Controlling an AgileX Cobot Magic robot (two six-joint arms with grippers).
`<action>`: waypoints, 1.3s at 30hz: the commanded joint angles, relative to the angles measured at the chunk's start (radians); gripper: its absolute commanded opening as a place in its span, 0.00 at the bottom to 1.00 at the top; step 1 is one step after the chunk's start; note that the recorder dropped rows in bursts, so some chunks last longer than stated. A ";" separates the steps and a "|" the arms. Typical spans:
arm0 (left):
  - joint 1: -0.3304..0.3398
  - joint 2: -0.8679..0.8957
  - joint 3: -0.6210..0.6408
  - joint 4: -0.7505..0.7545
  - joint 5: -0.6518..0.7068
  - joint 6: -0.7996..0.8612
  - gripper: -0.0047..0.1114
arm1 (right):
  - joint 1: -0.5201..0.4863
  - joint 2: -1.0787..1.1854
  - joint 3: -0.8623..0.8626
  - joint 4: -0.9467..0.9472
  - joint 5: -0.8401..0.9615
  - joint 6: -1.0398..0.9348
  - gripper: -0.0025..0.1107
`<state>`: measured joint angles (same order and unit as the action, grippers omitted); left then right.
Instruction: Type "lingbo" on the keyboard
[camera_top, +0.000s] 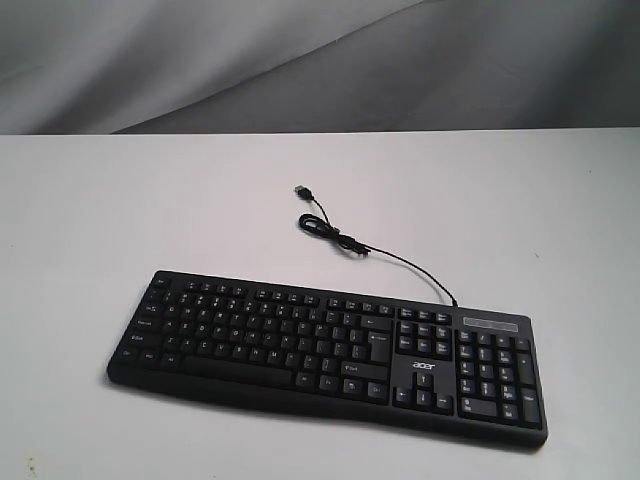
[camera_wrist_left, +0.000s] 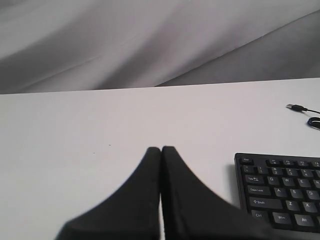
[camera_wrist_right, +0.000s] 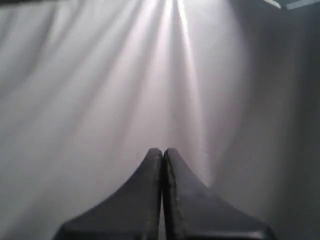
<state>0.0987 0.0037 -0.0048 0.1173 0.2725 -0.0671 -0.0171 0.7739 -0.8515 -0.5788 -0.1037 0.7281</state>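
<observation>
White table (camera_top: 90, 220) holds the keyboard (camera_top: 300, 345) (cropped in left wrist view); left gripper (camera_wrist_left: 161, 149) and right gripper (camera_wrist_right: 163, 150) pressed together.

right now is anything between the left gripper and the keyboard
Nothing visible does. In the left wrist view, only table surface lies between the shut left gripper and the keyboard. The cable trails off the keyboard's back edge, not into that gap.
</observation>
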 joint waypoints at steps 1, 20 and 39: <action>0.001 -0.004 0.005 0.000 -0.011 -0.002 0.04 | 0.038 0.240 -0.223 -0.081 0.412 -0.131 0.02; 0.001 -0.004 0.005 0.000 -0.011 -0.002 0.04 | 0.214 1.005 -0.541 1.142 0.991 -1.614 0.02; 0.001 -0.004 0.005 0.000 -0.011 -0.002 0.04 | 0.691 1.061 -0.249 1.214 0.421 -1.801 0.02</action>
<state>0.0987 0.0037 -0.0048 0.1173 0.2725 -0.0671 0.6636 1.8367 -1.1216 0.6165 0.3894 -1.0599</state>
